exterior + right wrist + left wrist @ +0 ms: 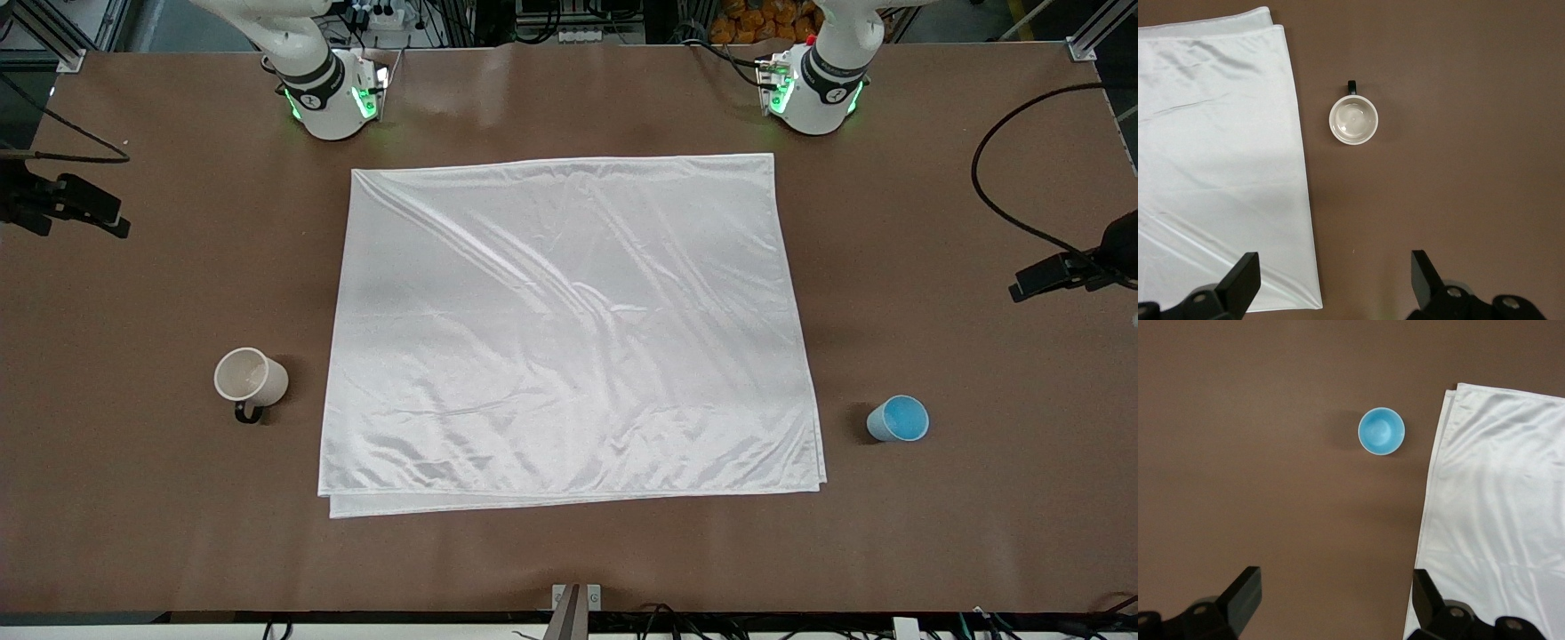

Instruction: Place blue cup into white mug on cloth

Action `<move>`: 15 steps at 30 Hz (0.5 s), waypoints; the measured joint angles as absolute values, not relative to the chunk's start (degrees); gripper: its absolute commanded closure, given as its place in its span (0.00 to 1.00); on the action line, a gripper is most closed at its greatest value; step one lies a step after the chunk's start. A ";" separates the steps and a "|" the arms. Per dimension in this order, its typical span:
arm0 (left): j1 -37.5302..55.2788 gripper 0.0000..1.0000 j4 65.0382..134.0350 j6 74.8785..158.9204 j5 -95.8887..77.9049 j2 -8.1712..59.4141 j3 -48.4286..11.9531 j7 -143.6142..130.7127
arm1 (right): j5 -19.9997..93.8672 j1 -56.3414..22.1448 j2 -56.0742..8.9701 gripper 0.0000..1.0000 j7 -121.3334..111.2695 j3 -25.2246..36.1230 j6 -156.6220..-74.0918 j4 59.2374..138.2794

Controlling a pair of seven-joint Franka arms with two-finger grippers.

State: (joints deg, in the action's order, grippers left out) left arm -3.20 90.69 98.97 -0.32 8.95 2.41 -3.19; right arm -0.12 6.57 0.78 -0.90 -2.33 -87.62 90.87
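Observation:
The white cloth [569, 329] lies flat in the middle of the brown table. The blue cup [898, 419] stands upright on bare table beside the cloth, toward the left arm's end. The white mug [251, 378] stands upright on bare table beside the cloth, toward the right arm's end, its black handle turned toward the front camera. My left gripper [1336, 587] hangs open high over bare table at the cloth's edge [1431, 507], well apart from the cup [1381, 431]. My right gripper [1335, 267] hangs open high over bare table beside the cloth, apart from the mug [1353, 121].
Both arm bases [329, 89] [818, 89] stand along the table's back edge. My black right gripper hangs at the right arm's end of the table. My black left gripper with a looping cable [987, 178] hangs at the left arm's end.

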 measured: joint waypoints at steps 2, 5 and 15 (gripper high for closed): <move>-3.76 0.00 91.39 100.94 -0.32 10.11 2.43 -3.05 | -0.12 7.06 0.58 0.00 -0.96 -2.29 -88.15 91.27; -4.32 0.00 92.11 103.80 -0.33 12.41 2.43 -2.68 | -0.12 7.79 -0.13 0.00 -1.16 -2.25 -89.00 91.56; -4.47 0.00 92.37 109.33 -0.34 19.89 2.41 -2.58 | -0.11 10.35 -4.65 0.00 -3.42 -2.14 -92.07 92.15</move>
State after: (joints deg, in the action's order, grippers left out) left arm -4.47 92.37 109.33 -0.34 19.89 2.41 -2.58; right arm -0.11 10.35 -4.65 -3.42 -2.14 -92.07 92.15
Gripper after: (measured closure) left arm 0.000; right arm 0.000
